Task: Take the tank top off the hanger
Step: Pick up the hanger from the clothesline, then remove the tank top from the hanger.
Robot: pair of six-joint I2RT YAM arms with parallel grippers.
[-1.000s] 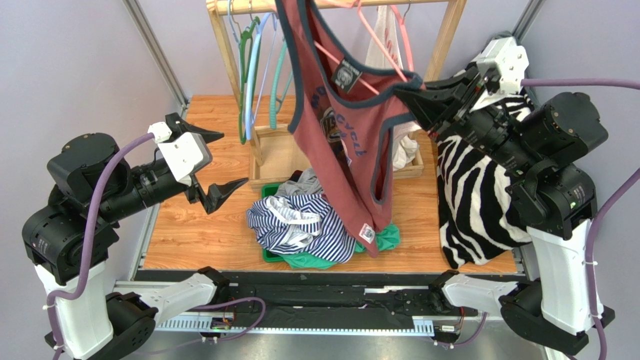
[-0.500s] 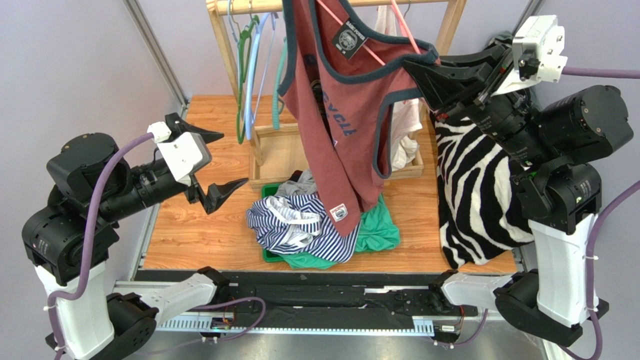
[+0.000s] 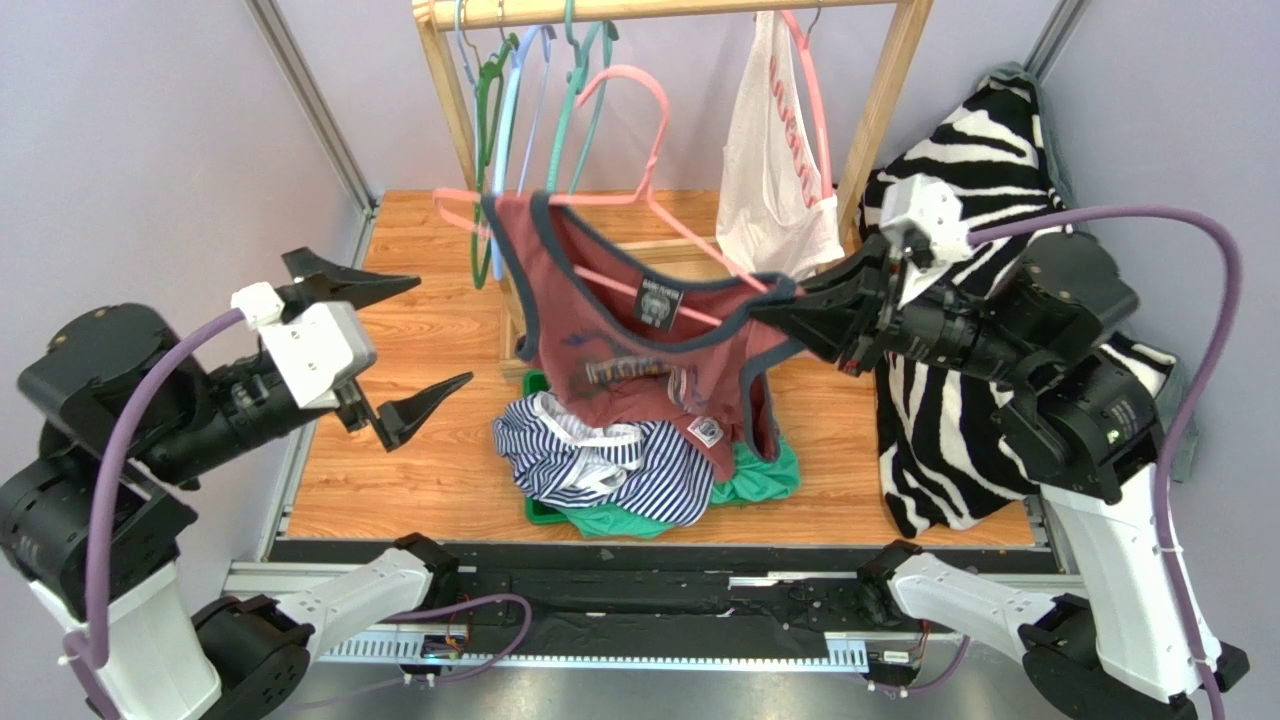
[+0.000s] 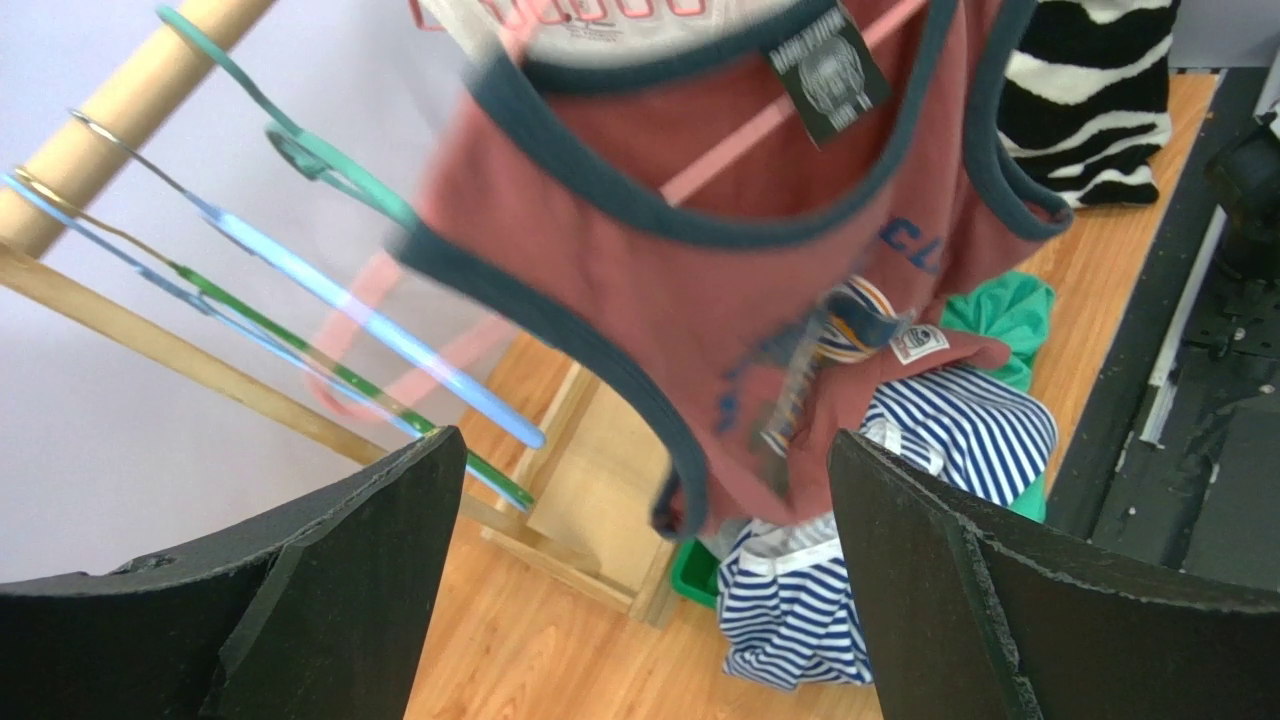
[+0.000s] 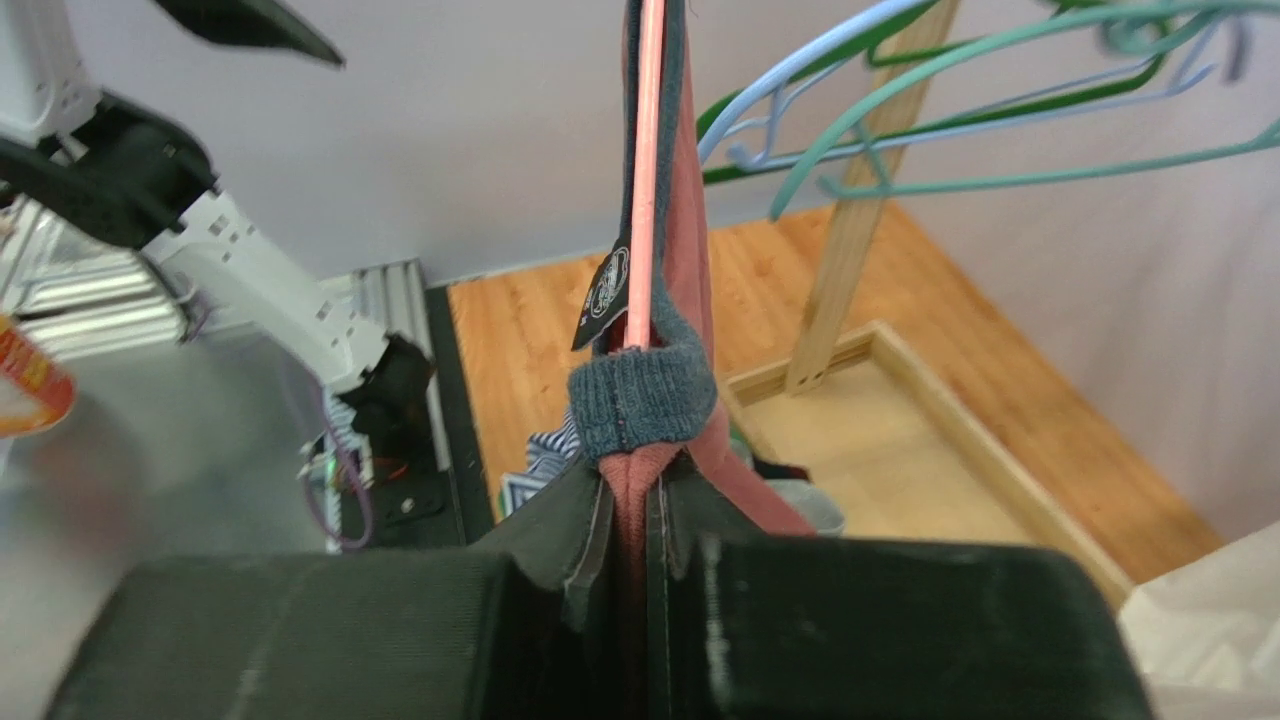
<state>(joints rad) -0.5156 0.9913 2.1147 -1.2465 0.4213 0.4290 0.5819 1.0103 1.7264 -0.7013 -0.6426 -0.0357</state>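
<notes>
We see the right tool [image 3: 769, 311] clenched on the shoulder strap of a red tank top [image 3: 646, 338], pinching it together with the arm of a pink hanger [image 5: 648, 180]; the tank top stays threaded on that hanger, hanging loosely down in the air from the right tool leftwards, above a pile of clothes [image 3: 601, 458] on the table [image 3: 406, 465]; the left tool [image 3: 443, 329] hovers to the left, jaws spread wide, touching nothing.
</notes>
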